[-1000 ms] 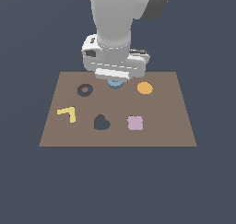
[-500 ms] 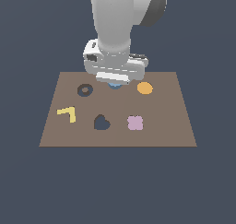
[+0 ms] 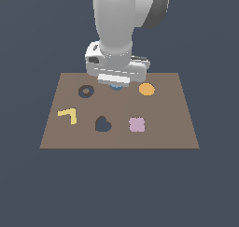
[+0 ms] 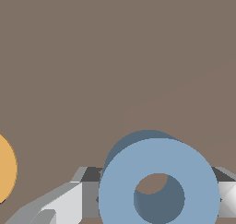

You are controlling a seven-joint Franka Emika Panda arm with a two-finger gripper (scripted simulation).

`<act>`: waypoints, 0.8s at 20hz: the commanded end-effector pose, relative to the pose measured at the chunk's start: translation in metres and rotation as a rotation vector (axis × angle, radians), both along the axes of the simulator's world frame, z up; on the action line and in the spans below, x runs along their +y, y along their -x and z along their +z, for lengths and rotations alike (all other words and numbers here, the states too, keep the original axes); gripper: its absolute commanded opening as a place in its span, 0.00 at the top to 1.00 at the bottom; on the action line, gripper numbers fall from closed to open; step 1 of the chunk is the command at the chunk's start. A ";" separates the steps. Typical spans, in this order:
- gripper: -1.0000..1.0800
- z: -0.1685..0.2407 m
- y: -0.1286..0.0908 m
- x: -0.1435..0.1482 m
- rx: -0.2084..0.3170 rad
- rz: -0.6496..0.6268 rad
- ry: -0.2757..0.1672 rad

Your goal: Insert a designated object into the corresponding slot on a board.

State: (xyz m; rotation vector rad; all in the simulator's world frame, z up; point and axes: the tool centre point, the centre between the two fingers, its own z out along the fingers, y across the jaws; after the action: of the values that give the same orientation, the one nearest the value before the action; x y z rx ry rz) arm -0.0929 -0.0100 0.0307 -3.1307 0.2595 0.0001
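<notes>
The fingers (image 4: 69, 204) are seen in the wrist view low in the frame, pale blocks on either side of the light-blue ring (image 4: 159, 181), apparently clamped on it — though the outer part of the right-hand finger is cut off by the frame edge. The ring sits at lower centre over bare brown board (image 4: 115, 57), with the orange disc (image 4: 5, 168) at the lower left edge. If the hold is shallow, the ring could tilt or slip out during travel.

In the exterior view, the gripper (image 3: 115, 83) hangs at the upper centre of the board, and only a sliver of the ring shows beneath it. The slot (image 3: 86, 91) lies toward the exterior view's left, apart from the gripper — a sideways carry appears to be needed. A small misalignment could leave the ring perched on the slot's rim or its brown centre dot. The heart-shaped cutout (image 3: 102, 124) is a possible wrong target.

No writing, brand or label can be read in either view.
</notes>
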 end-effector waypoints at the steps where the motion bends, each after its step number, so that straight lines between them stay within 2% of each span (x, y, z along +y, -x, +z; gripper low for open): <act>1: 1.00 -0.001 0.000 0.000 0.000 0.000 0.000; 9: 1.00 0.000 -0.001 -0.001 0.000 -0.014 0.000; 16: 1.00 0.001 -0.008 -0.005 0.000 -0.108 0.000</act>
State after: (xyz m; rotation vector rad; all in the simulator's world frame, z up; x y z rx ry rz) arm -0.0868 -0.0137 0.0311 -3.1171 0.3895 0.0006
